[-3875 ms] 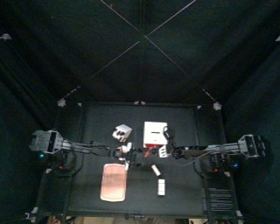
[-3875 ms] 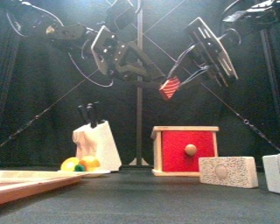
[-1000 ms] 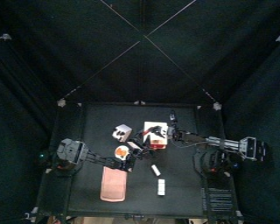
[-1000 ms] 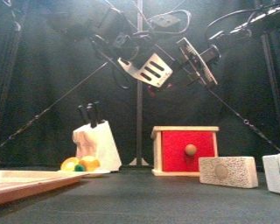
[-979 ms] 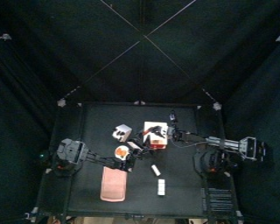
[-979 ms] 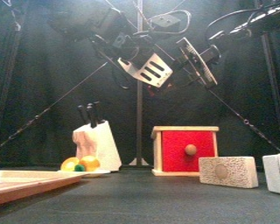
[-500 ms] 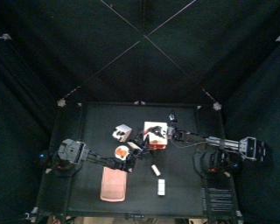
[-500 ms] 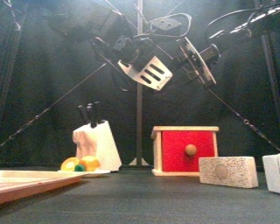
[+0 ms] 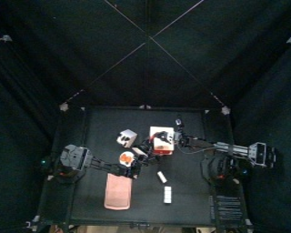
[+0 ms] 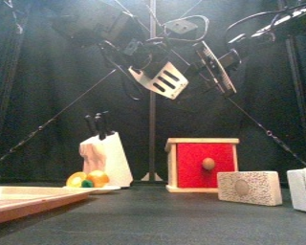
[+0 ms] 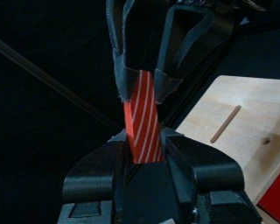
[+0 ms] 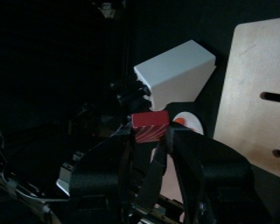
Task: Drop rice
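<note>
Holding one red striped packet (image 11: 143,116) together, the left gripper (image 11: 146,149) and right gripper (image 12: 150,131) both clamp it; release should wait until it hangs over the red box (image 10: 202,165).

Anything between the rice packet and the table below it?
Yes, probably: the red box stands roughly under the rice packet, which the left end effector and right end effector both grip. Its wooden top, not the table, may catch it.

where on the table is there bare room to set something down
Bare table lies left of the knife block, and behind the red box. The front right, beyond the white blocks, is free too. The middle is crowded, both hands meeting above the box.
</note>
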